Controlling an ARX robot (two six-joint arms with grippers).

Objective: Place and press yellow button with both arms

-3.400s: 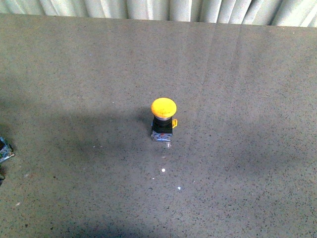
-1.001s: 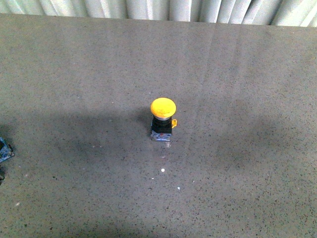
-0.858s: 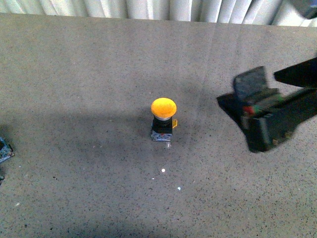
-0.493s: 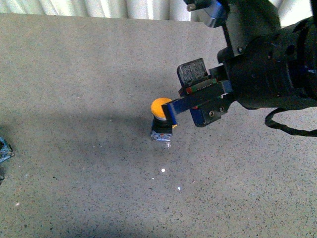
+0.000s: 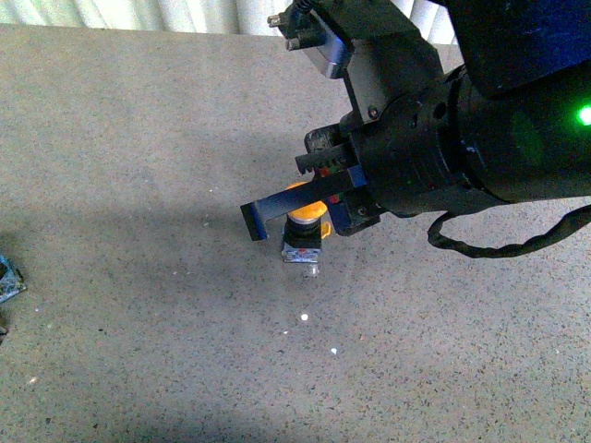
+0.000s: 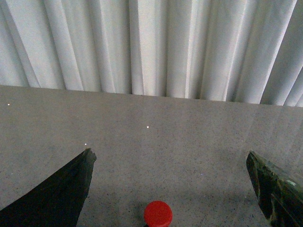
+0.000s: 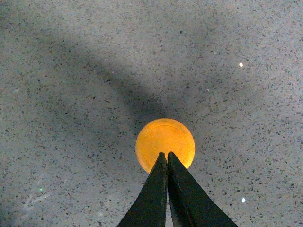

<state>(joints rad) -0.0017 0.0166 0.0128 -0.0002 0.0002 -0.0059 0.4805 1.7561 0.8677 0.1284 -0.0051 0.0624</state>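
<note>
The yellow button (image 5: 303, 238) stands upright on the grey speckled table, with its cap mostly hidden under my right arm. My right gripper (image 5: 255, 221) is shut and empty, and its fingers reach leftward across the top of the cap. In the right wrist view the closed tips (image 7: 165, 156) overlap the near edge of the round yellow cap (image 7: 164, 139). I cannot tell whether they touch it. My left gripper (image 6: 170, 155) is open and empty. Its view does not show the yellow button.
A red round cap (image 6: 158, 213) sits on the table between the left gripper's open fingers (image 6: 71, 189). A white pleated curtain (image 6: 151, 47) hangs behind the table's far edge. A small blue-grey object (image 5: 7, 279) lies at the table's left edge.
My right arm has come in from the right and moved its shut fingers over the yellow cap. The button has not moved.
</note>
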